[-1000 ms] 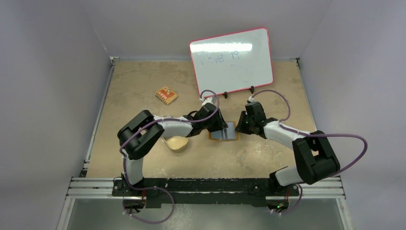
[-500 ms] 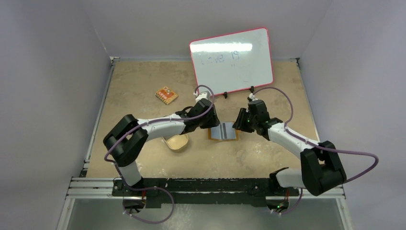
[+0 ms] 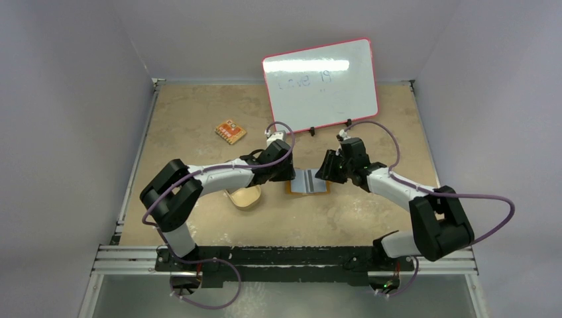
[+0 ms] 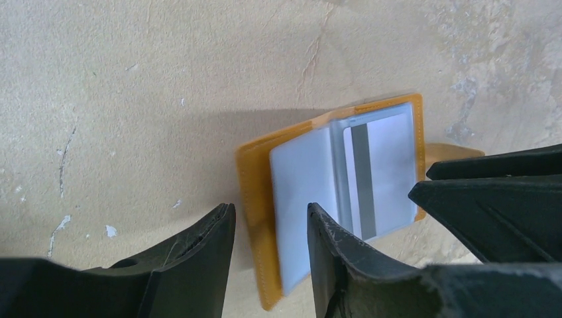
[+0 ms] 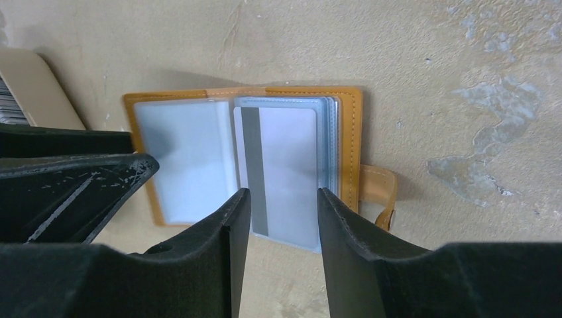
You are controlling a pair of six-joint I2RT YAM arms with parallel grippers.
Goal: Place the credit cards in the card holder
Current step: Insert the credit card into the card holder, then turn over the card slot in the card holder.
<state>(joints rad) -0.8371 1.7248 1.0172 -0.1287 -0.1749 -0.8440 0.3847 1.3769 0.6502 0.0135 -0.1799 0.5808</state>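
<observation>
The orange card holder (image 3: 307, 191) lies open on the table between my two grippers, pale blue-grey sleeves up (image 4: 255, 199) (image 5: 351, 132). A grey credit card (image 5: 285, 179) with a dark stripe (image 4: 381, 172) sits in its right-hand sleeve, within the holder's edges. My left gripper (image 3: 290, 173) (image 4: 268, 218) is open above the holder's left border and holds nothing. My right gripper (image 3: 323, 173) (image 5: 281, 199) is open over the holder's right-hand sleeve, also with nothing in it.
A tan oval dish (image 3: 245, 197) (image 5: 26, 79) sits left of the holder, partly under my left arm. An orange patterned flat piece (image 3: 230, 132) lies farther back left. A whiteboard (image 3: 320, 85) stands at the back. The holder's snap strap (image 5: 379, 192) points right.
Both grippers have opened wider. My left gripper has drawn back leftward off the holder, uncovering its sleeves. My right gripper has risen a little.
</observation>
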